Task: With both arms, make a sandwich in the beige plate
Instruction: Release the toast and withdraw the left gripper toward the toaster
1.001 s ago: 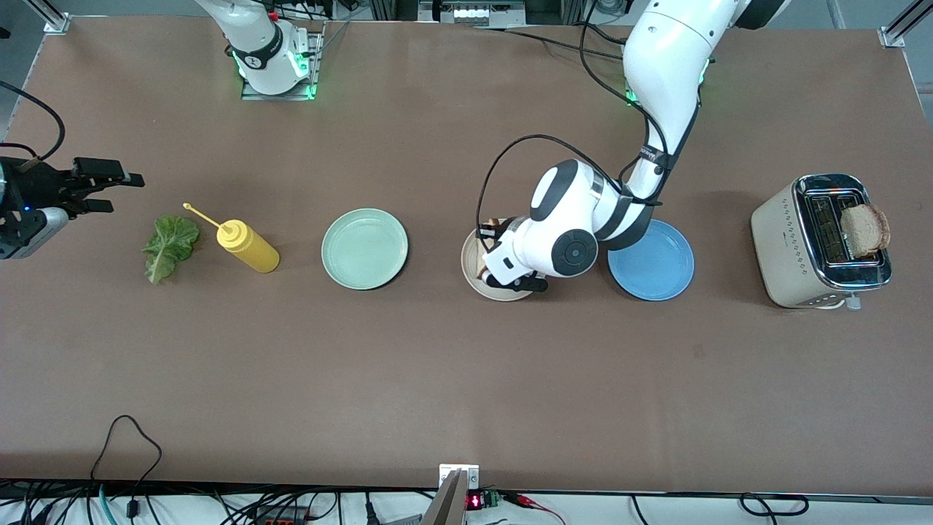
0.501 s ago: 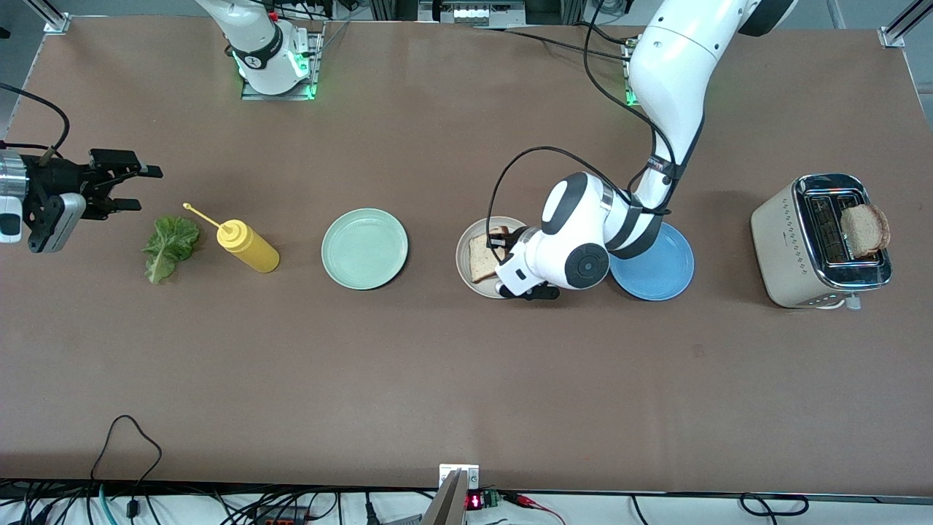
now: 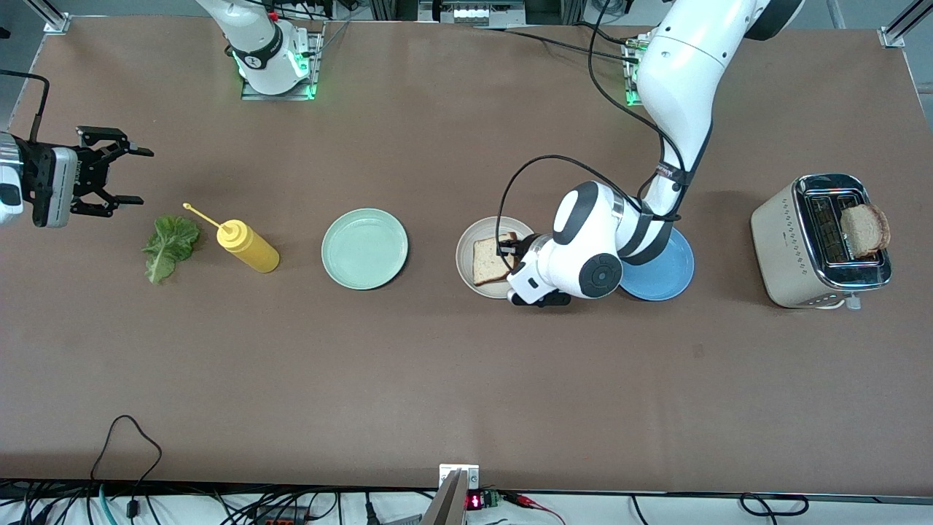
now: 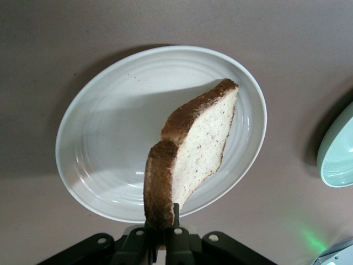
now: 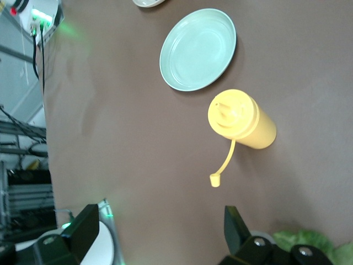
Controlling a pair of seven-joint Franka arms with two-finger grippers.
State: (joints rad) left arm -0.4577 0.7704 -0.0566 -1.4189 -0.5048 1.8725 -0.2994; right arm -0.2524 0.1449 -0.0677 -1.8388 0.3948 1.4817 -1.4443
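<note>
Bread slice (image 3: pixel 490 261) was held tilted over the beige plate (image 3: pixel 466 273), mid-table between the mint green plate (image 3: pixel 364 249) and the blue plate (image 3: pixel 667 281), so the sandwich base wasn't placed yet. In the left wrist view the slice (image 4: pixel 193 154) ran up to the left gripper (image 4: pixel 163 234), whose jaws stood narrow at its crust edge; they still gripped the slice, so it hadn't let go yet. The left gripper (image 3: pixel 519 251) sat low over the plate edge nearest the blue plate, probably so the slice went flat inside the rim. Second slice (image 3: pixel 865 227) stuck up from the toaster (image 3: pixel 794 251) at the left arm's end of the table, not yet fetched. Lettuce leaf (image 3: pixel 169 246) lay on the table at the right arm's end, beside the yellow squeeze bottle (image 3: pixel 248 246). Right gripper (image 3: pixel 120 175) hung high up, off to the side of that spot, fingers spread wide, holding nothing; likely staged for the leaf as next layer. Risk: the bottle's dangling cap (image 5: pixel 214 179) was close to the approach path.
</note>
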